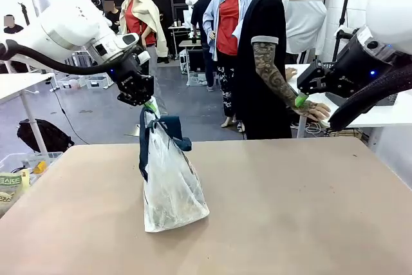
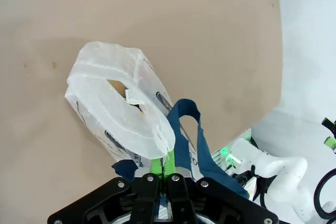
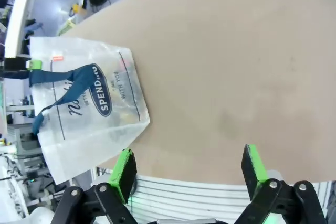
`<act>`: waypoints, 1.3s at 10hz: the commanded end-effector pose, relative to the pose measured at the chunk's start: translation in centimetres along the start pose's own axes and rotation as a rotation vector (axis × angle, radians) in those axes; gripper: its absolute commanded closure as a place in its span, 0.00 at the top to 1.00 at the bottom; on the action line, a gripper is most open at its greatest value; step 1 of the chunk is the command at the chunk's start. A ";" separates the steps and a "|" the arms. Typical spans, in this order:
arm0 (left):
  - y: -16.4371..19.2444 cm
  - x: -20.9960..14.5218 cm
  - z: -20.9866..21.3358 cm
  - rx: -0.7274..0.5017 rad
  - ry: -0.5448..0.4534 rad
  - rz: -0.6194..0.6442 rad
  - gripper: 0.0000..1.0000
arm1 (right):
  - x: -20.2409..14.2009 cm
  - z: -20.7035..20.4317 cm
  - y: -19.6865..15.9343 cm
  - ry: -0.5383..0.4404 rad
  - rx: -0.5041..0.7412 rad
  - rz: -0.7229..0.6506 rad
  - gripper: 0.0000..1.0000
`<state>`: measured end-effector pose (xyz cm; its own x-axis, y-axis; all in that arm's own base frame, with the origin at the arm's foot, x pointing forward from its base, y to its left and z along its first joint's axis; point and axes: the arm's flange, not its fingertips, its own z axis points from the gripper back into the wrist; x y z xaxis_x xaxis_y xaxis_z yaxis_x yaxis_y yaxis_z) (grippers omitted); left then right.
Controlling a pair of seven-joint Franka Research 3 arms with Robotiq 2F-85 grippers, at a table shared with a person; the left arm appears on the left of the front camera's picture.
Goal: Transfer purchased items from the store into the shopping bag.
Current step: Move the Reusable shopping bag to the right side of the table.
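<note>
The tan surface [image 1: 290, 210] spreads wide and mostly bare, and the shopping bag [image 1: 168, 188] serves as the landmark on it. A person [image 1: 261, 62] in a black top stands beyond the surface's far edge, off to the bag's right in the front view, one tattooed forearm hanging down beside the right arm's end.

The shopping bag stands left of the surface's middle, its bottom resting on the surface and its body leaning a little, the translucent white plastic bulging low down. Its navy strap handles [image 1: 170, 130] rise to the top of the bag, one loop drooping down the side. In the right wrist view the bag's broad face shows the navy oval logo [image 3: 100, 90] with white lettering, and faint shapes of contents lie behind the plastic, too blurred to name. In the left wrist view the bag's mouth gapes slightly, a brown surface showing through the gap.

The left tool [image 1: 149, 102] sits directly above the bag, its green pads pressed together and pinching the bag's top edge by the handles.

The right tool [image 3: 186, 169] hangs well away from the bag, off to its right in the front view, its two green-padded fingers spread wide with nothing between them.
</note>
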<state>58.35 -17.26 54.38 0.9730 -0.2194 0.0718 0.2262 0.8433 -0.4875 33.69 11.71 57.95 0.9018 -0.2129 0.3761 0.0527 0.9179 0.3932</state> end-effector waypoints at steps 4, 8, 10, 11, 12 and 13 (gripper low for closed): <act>3.1 -7.6 8.8 0.028 -0.130 0.107 0.00 | 0.5 0.0 0.4 0.017 -0.002 0.033 1.00; 8.6 -13.4 16.9 0.012 -0.257 0.349 0.00 | 0.5 0.0 0.4 0.017 -0.002 0.033 1.00; 12.4 -14.4 19.8 0.046 -0.209 0.452 0.00 | 0.5 0.0 0.4 0.017 -0.002 0.033 1.00; 13.8 -14.2 20.5 0.077 -0.200 0.465 0.00 | 0.5 0.0 0.4 0.017 -0.002 0.033 1.00; 15.0 -13.6 21.0 0.098 -0.203 0.477 0.00 | 0.5 0.0 0.4 0.017 -0.002 0.033 1.00; 16.4 -12.5 21.6 0.117 -0.199 0.570 0.00 | 0.5 0.0 0.4 0.017 -0.002 0.033 1.00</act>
<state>49.05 9.94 62.39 0.9511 0.3075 0.0281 -0.2673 0.8656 -0.4235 33.85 11.93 58.25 0.9045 -0.1973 0.3782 0.0384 0.9207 0.3885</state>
